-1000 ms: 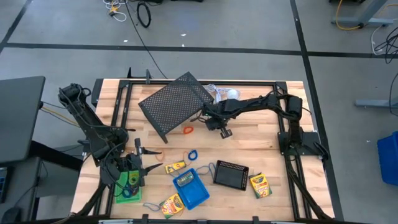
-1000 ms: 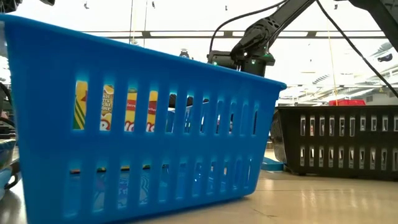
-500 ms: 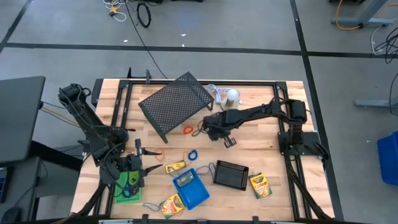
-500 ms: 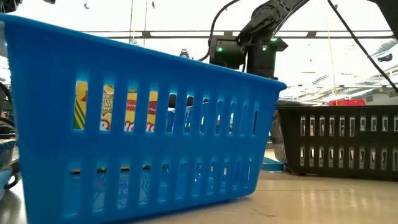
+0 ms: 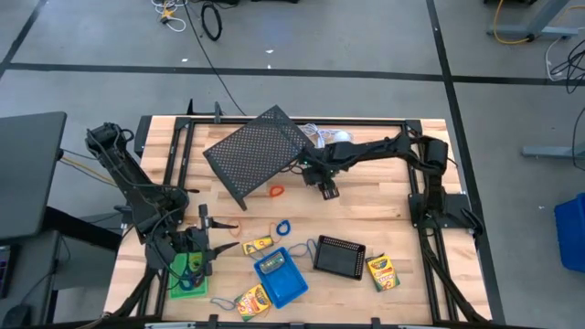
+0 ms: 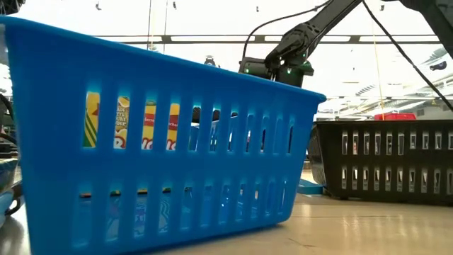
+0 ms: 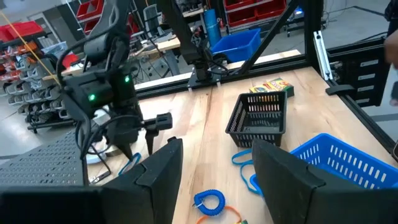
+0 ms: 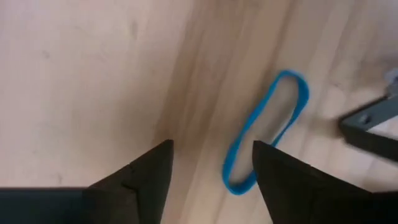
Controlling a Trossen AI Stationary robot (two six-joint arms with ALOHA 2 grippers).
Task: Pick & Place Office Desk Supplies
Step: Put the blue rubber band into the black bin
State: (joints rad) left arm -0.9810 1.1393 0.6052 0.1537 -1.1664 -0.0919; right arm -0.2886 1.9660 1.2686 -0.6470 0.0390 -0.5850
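A pale wooden counter (image 5: 375, 206) with a black frame carried the things. A large black mesh rack (image 5: 256, 153) lay tilted at its far side, an orange loop (image 5: 275, 191) just beside it. Nearer the middle lay a blue loop (image 5: 282, 226) and a small crayon box (image 5: 258, 245). Along the near side sat a green tray (image 5: 190, 274), a blue tray (image 5: 281, 277), a black mesh tray (image 5: 339, 257), and two more crayon boxes (image 5: 381, 271), one between the green and blue trays and one at the right end.

Dark cabled arms, green indicator lights
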